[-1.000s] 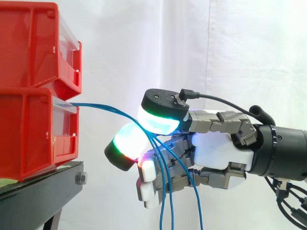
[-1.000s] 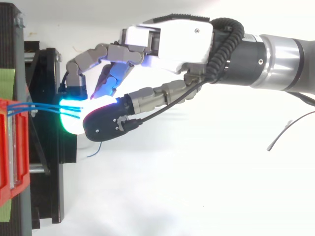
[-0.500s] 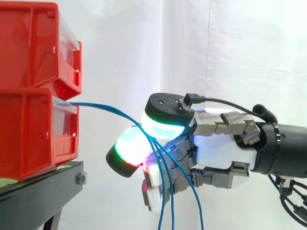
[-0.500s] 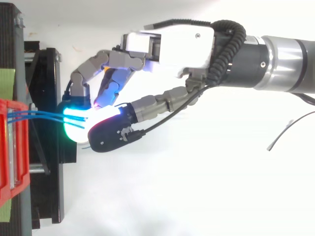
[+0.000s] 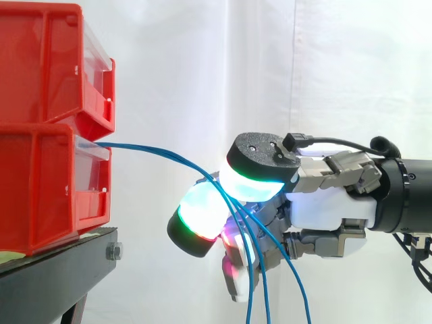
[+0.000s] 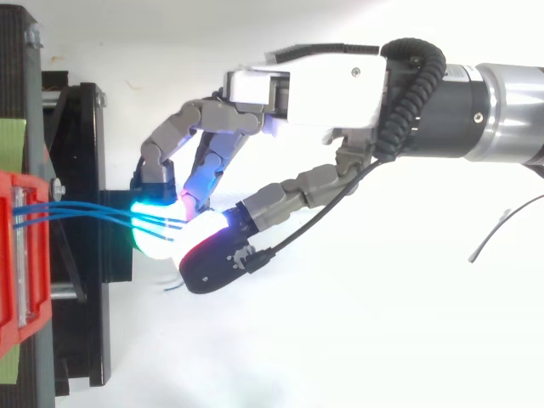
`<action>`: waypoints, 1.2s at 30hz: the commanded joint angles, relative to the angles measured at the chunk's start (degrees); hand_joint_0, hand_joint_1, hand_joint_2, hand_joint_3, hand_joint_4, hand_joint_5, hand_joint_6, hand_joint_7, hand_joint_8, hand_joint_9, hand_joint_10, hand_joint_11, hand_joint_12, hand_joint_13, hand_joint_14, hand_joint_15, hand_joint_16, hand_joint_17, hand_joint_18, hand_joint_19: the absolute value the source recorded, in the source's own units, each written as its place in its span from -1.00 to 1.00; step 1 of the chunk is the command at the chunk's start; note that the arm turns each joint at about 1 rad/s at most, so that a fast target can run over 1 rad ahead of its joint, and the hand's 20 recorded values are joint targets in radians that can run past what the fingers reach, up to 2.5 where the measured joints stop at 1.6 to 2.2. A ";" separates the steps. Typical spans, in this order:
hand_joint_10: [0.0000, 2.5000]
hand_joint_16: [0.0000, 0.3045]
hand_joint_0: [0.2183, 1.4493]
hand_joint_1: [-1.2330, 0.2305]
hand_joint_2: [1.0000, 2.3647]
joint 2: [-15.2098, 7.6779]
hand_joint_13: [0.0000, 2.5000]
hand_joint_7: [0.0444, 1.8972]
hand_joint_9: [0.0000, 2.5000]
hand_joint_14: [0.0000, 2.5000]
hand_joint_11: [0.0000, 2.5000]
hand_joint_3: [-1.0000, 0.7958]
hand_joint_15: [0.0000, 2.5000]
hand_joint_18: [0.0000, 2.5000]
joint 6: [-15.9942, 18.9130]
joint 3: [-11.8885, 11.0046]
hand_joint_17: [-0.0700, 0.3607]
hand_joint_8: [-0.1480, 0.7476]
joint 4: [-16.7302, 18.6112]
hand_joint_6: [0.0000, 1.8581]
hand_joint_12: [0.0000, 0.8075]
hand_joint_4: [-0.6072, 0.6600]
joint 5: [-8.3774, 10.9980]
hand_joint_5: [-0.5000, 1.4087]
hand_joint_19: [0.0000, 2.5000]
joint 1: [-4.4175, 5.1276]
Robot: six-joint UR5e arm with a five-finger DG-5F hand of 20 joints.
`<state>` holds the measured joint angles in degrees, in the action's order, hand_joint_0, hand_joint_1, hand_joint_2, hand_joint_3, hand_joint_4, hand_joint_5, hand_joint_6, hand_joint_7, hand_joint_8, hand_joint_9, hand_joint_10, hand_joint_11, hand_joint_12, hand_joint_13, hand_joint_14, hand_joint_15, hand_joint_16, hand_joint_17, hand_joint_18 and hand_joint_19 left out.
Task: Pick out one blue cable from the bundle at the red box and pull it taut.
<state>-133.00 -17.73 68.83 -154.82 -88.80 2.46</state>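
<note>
The step in hand looks like the grasp itself, with the pull barely begun. The hand (image 5: 327, 210) hangs well to the right of the bins with thumb and fingers curled inward. Its glowing pads (image 5: 258, 187) are closed together on the blue cables (image 5: 155, 152). In the top view several strands (image 6: 85, 211) run side by side into the pinch. It therefore seems to hold more than one, though how many are truly clamped cannot be told. From the front lip of the lower red bin (image 5: 40, 182) the cables arc gently down to the pads and then hang loose below the hand. The arc shows that slack remains. The next move probably calls for shedding the extra strands so that a single cable stays between the pads. The hand would then draw away from the bin until that strand runs straight, with the pinch kept firm enough not to slip. The upper red bin (image 5: 47, 61) sits stacked on the lower one, and both rest on the black stand (image 5: 54, 270). What either bin holds inside is hidden, apart from the cables coming out of the lower one.
</note>
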 commanded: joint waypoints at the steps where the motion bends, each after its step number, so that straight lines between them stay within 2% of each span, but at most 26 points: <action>1: -0.98 -0.65 -0.31 -0.33 -0.98 0.02 -0.19 -0.20 -0.14 -0.98 -0.40 -0.31 -0.50 -0.39 0.59 -0.01 -0.12 0.07 -1.19 -0.05 -0.06 0.24 0.82 -0.70 -0.50 0.09; 6: -0.98 -0.65 -0.27 -0.35 -1.00 0.02 -0.18 -0.22 -0.12 -0.98 -0.38 -0.44 -0.50 -0.37 0.85 -0.10 -0.12 0.07 -1.89 -0.05 -0.06 0.24 1.00 -0.70 -0.52 0.18; 12: -0.98 -0.66 -0.30 -0.36 -1.00 0.02 -0.15 -0.20 -0.05 -0.98 -0.35 -0.44 -0.48 -0.35 1.29 -0.63 -0.13 0.08 -2.07 -0.03 -0.07 0.25 1.00 -0.68 -0.50 0.18; 16: -0.98 -0.66 -0.35 -0.27 -1.00 0.02 -0.13 -0.16 -0.03 -0.98 -0.34 -0.44 -0.48 -0.34 1.38 -1.06 -0.13 0.08 -2.86 -0.04 -0.05 0.25 0.82 -0.67 -0.50 0.18; 19: -0.98 -0.66 -0.37 -0.21 -1.00 0.02 -0.13 -0.16 -0.02 -0.98 -0.35 -0.44 -0.48 -0.34 1.82 -2.38 -0.13 0.09 -4.44 -0.04 -0.04 0.25 0.65 -0.67 -0.49 0.09; 27: -0.98 -0.65 -0.39 -0.03 -1.00 0.02 -0.12 -0.13 0.01 -0.98 -0.35 -0.44 -0.48 -0.34 2.35 -2.56 -0.13 0.10 -4.00 -0.06 -0.03 0.25 -0.06 -0.66 -0.47 0.18; 30: -0.98 -0.65 -0.38 0.01 -0.99 0.02 -0.12 -0.10 0.02 -0.98 -0.35 -0.36 -0.47 -0.34 2.35 -2.56 -0.12 0.11 -4.00 -0.07 -0.03 0.20 -0.67 -0.65 -0.46 -0.17; 32: -0.98 -0.65 -0.37 -0.01 -0.98 0.02 -0.12 -0.09 0.02 -0.98 -0.35 -0.30 -0.47 -0.34 2.43 -2.56 -0.12 0.12 -4.00 -0.07 -0.03 0.20 -1.11 -0.65 -0.47 -0.26; 33: -0.98 -0.65 -0.38 -0.03 -0.97 0.02 -0.12 -0.08 0.02 -0.98 -0.35 -0.25 -0.48 -0.35 2.70 -2.56 -0.12 0.12 -4.00 -0.06 -0.01 0.19 -2.16 -0.65 -0.46 -0.44; 36: -0.98 -0.65 -0.39 -0.11 -0.97 0.02 -0.12 -0.07 0.02 -0.98 -0.34 -0.14 -0.47 -0.35 2.96 -2.56 -0.11 0.12 -4.00 -0.05 -0.02 0.19 -2.60 -0.65 -0.46 -0.61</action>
<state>-132.98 -15.01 66.26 -158.82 -90.72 2.04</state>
